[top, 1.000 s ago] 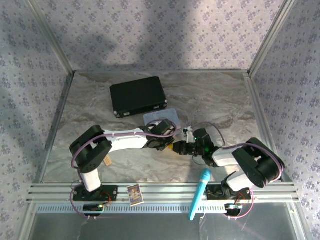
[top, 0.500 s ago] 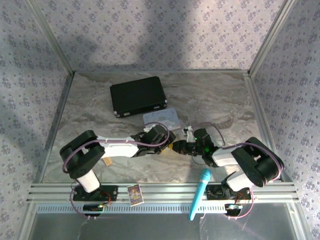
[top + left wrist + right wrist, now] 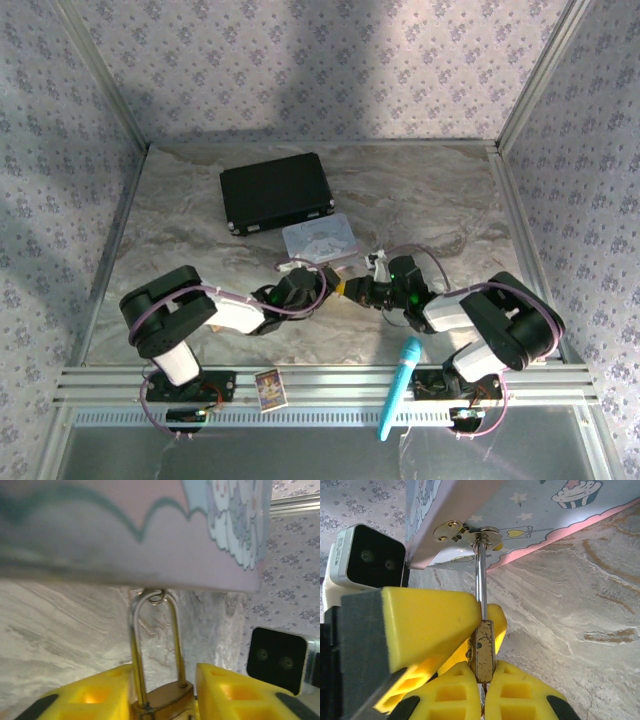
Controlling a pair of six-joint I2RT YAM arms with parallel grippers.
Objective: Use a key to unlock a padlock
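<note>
The small brass padlock (image 3: 343,288) hangs by its silver shackle from the hasp (image 3: 470,531) of the pastel tin (image 3: 320,238). In the left wrist view the padlock (image 3: 162,700) sits between my yellow fingers (image 3: 95,695), and the left gripper (image 3: 164,675) is closing on its body. From the right, my right gripper (image 3: 483,682) is shut just under the padlock (image 3: 484,650). A thin dark sliver, the key, shows between its pads and is mostly hidden. In the top view the left gripper (image 3: 330,287) and the right gripper (image 3: 356,292) meet at the lock.
A black case (image 3: 275,192) lies behind the tin. A teal microphone-shaped object (image 3: 398,388) and a small card (image 3: 268,388) rest on the front rail. Metal frame walls border the marble table (image 3: 180,230) on both sides.
My left gripper opened a little and is closing on the padlock, and its arm rose slightly. The tin turned slightly. The right arm stayed put.
</note>
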